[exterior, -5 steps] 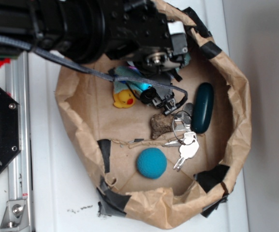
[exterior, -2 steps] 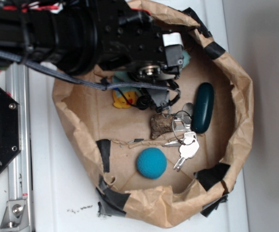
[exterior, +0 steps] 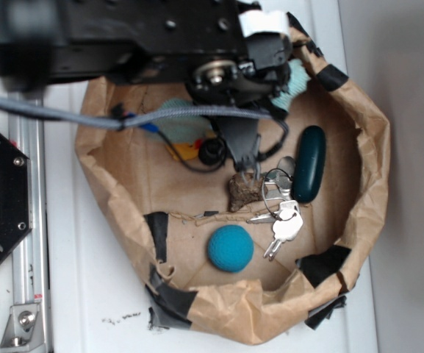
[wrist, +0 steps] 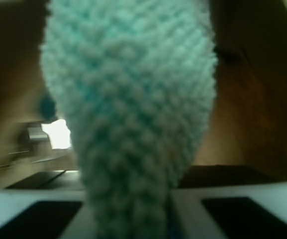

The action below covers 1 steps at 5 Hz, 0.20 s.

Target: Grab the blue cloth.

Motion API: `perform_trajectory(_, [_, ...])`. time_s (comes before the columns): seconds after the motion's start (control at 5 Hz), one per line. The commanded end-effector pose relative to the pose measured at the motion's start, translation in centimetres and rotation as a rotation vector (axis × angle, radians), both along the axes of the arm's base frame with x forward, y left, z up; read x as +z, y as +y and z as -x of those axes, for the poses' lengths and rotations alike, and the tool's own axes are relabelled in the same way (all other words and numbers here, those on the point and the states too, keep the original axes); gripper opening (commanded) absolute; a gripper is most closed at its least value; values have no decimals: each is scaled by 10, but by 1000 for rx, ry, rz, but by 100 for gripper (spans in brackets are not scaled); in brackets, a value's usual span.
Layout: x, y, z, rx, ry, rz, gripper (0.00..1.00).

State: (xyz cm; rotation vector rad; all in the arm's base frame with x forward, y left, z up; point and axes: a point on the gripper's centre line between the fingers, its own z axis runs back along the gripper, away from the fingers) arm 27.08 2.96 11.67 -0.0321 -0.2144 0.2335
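Jaws: my gripper (wrist: 133, 209) is clamped on the blue cloth (wrist: 128, 114); both white pads (wrist: 29, 204) press in on its narrow lower end.
Blue cloth: it sits between my pads and bulges out beyond them, filling most of the wrist view. The pinch gathers the terry at the pads, so the free part fans wide.
Cloth, exterior view: only teal patches (exterior: 182, 121) show under and beside my arm; I cannot tell whether any of it touches the floor of the bag.
Just beyond the jaws: the brown rock (exterior: 245, 190) lies close past my tip, apart from the cloth.
Beside that: the keys (exterior: 281, 220) lie against the rock's far side, clear of my grip.
To the side: the dark teal case (exterior: 308, 163) lies along the bag wall, untouched.
Farther out: the blue ball (exterior: 230, 248) rests well apart from me.
Farthest: the paper bag (exterior: 366, 169) walls ring everything, which keeps my working space tight.
Judgement: the grab looks made; a lift would test it.
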Motion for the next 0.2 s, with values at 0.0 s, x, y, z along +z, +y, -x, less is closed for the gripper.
perform_trajectory(0.0, [46, -24, -5, -96, -26, -7, 0])
